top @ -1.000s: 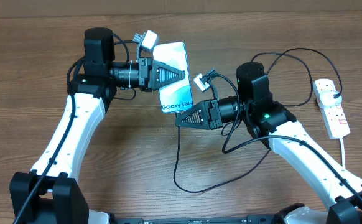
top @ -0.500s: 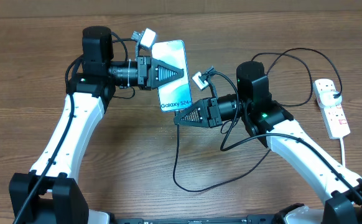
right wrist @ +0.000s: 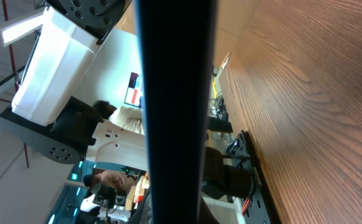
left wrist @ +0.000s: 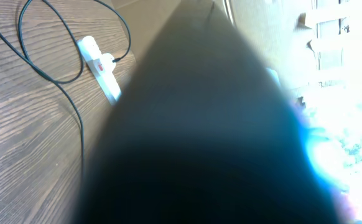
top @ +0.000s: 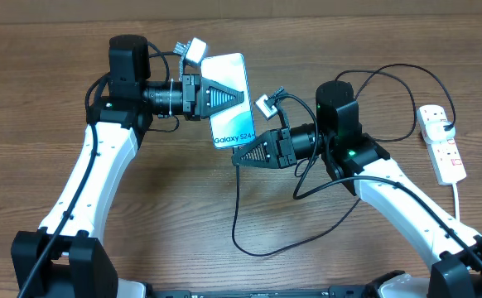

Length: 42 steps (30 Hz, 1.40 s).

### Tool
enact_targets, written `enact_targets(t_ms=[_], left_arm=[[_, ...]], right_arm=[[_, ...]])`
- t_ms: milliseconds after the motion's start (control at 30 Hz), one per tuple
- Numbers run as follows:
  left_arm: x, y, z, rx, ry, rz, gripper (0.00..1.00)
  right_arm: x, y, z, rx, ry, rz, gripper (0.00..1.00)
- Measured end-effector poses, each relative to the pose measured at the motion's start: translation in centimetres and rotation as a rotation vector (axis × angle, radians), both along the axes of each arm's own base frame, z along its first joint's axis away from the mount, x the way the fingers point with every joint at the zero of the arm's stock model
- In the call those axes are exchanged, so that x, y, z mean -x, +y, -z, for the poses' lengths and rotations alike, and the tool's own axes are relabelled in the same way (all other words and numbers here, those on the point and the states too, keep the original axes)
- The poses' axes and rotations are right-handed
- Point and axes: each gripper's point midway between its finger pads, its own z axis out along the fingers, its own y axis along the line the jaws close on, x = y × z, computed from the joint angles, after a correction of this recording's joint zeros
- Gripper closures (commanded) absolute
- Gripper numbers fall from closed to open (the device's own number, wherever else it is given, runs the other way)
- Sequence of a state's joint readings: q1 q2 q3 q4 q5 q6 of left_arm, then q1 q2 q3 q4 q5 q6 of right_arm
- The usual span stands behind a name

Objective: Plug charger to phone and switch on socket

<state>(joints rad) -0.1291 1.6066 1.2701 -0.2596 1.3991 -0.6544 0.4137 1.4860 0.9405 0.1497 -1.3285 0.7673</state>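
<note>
The phone (top: 231, 124) is in the grasp of the left gripper (top: 243, 98), whose fingers are clamped across the lit screen. The phone's lower edge, with the "Galaxy S24" text, sits just beside the tip of the right gripper (top: 238, 161). That gripper's fingers are drawn together to a point, pinching the charger (top: 234, 207), whose black cable drops from the tip and loops back beneath the arm. The socket (top: 441, 142) lies on the surface (top: 175, 223), well to the right of the right gripper, apart from both. Dark blur blocks both wrist views.
</note>
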Motion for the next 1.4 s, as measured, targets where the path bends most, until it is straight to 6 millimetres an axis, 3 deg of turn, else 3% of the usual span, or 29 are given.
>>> enact_targets(t_ms=[333, 367, 400, 433, 500, 567, 600, 900, 1200, 1267, 1367, 1400], left_arm=[[0.0, 0.0, 0.0, 0.0, -0.003, 0.001, 0.96], [0.0, 0.0, 0.0, 0.0, -0.003, 0.001, 0.96], [0.0, 0.0, 0.0, 0.0, -0.003, 0.001, 0.96], [0.2, -0.1, 0.0, 0.005, 0.0, 0.012, 0.96], [1.2, -0.8, 0.2, 0.014, 0.016, 0.051, 0.96], [1.9, -1.5, 0.4, 0.017, 0.02, 0.081, 0.96], [2.1, -1.7, 0.4, 0.018, 0.018, 0.09, 0.96], [2.1, -1.9, 0.5, 0.012, 0.014, 0.087, 0.96], [1.8, -1.9, 0.7, 0.0, 0.011, 0.07, 0.96], [1.7, -1.9, 0.7, -0.001, 0.012, 0.069, 0.96], [1.7, -1.9, 0.8, -0.003, 0.012, 0.067, 0.96], [1.7, -1.9, 0.8, -0.003, 0.011, 0.067, 0.95]], right_arm=[[0.0, 0.0, 0.0, 0.001, 0.003, 0.002, 0.94], [-0.1, 0.0, 0.0, 0.001, 0.004, 0.002, 0.79], [-0.1, 0.0, 0.0, 0.001, 0.004, 0.004, 0.48], [-0.7, 0.0, 0.0, 0.003, -0.015, 0.035, 0.34], [-2.2, -0.5, -0.2, 0.007, -0.034, 0.098, 0.14], [-3.5, -1.2, -0.2, 0.015, -0.041, 0.155, 0.01], [-3.8, -1.3, -0.1, 0.018, -0.041, 0.17, 0.0], [-4.2, -1.3, 0.0, 0.025, -0.047, 0.196, 0.03], [-4.6, -1.3, -0.4, 0.015, -0.076, 0.209, 0.43], [-4.6, -1.3, -0.6, 0.008, -0.092, 0.21, 0.51], [-4.7, -1.2, -0.7, 0.007, -0.092, 0.211, 0.54], [-4.7, -1.2, -0.7, 0.006, -0.093, 0.211, 0.61]])
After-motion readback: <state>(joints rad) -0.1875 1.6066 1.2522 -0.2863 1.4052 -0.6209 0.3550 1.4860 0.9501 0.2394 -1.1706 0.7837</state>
